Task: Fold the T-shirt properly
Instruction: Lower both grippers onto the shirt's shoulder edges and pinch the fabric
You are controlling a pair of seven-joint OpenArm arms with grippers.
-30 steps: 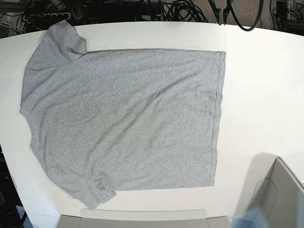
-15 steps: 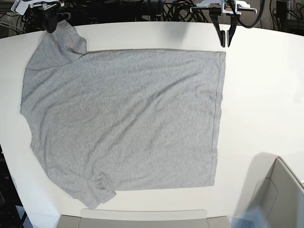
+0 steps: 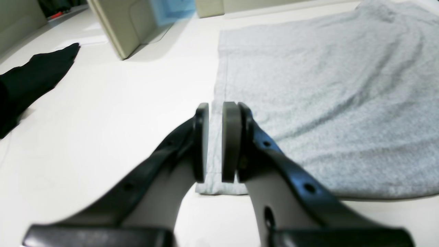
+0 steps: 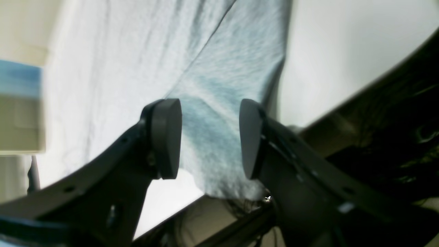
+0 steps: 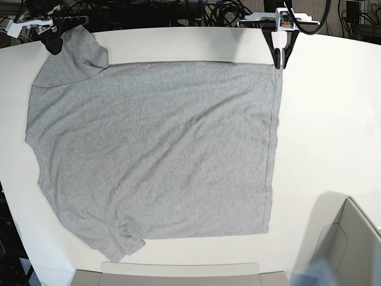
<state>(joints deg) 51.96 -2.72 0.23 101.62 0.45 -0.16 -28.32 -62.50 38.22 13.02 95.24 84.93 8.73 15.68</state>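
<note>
On white bench (image 5: 333,119): T-shirt (image 5: 155,149) flat, beige box (image 5: 351,250) near hem | left pincer (image 3: 215,142) nearly together above hem corner, empty | right pincer (image 4: 209,139) apart over sleeve, empty

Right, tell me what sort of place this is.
Probably a robotics lab bench: a bare white table with one grey T-shirt spread flat, tangled black cables behind it, and two arms' end effectors at the shirt's far corners.

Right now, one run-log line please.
T-shirt: flat, unfolded | left gripper: over hem corner, narrow gap | right gripper: open over sleeve
</note>
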